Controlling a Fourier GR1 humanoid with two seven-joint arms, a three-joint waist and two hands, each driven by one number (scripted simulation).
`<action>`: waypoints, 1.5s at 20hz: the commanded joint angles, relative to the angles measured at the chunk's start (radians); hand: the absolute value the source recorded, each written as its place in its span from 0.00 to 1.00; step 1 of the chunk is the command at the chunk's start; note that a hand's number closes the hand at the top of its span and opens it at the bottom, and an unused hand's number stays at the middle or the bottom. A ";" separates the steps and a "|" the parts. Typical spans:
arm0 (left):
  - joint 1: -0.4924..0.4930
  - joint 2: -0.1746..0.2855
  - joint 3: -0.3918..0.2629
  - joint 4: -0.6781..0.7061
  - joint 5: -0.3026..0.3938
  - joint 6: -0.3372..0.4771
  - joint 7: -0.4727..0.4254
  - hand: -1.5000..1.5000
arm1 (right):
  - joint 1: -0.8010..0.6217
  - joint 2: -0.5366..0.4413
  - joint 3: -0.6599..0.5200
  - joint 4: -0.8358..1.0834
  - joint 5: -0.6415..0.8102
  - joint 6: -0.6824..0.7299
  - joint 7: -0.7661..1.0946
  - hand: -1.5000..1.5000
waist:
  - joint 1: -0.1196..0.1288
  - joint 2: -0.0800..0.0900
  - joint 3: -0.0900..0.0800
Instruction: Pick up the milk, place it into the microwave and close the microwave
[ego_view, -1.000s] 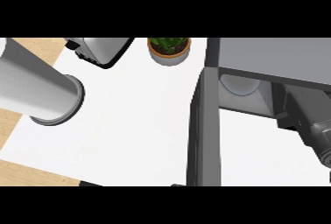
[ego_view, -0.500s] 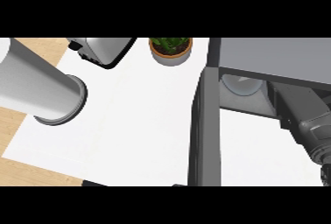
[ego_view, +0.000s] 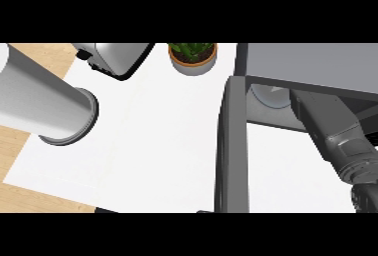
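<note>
Left of microwave door (ego_view: 232, 145) stand plant (ego_view: 193, 54), toaster (ego_view: 118, 56).

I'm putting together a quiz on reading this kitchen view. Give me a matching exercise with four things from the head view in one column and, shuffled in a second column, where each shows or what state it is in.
Things
1. potted plant
2. silver appliance
3. microwave door
4. tall light-grey cylinder

Places or states
A. swung open, seen edge on, in the middle of the view
B. at the left edge, standing on the left side of the counter
C. at the top edge, just left of the microwave
D. top left, at the counter's back

Pairs: 1-C, 2-D, 3-A, 4-B
</note>
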 joint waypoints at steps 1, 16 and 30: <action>-0.016 0.005 -0.010 0.007 -0.017 0.012 0.011 0.00 | -0.108 0.054 0.027 -0.007 0.027 -0.022 0.056 0.00 | 0.010 -0.024 -0.041; 0.057 -0.122 -0.102 0.007 -0.125 -0.055 -0.020 0.00 | -0.072 0.001 0.008 0.017 0.013 -0.026 0.028 0.00 | -0.071 -0.054 -0.043; 0.071 -0.189 -0.300 0.080 -0.249 -0.254 -0.030 0.00 | 0.113 0.076 -0.085 -0.025 -0.104 0.378 -0.169 0.00 | -0.152 -0.070 -0.043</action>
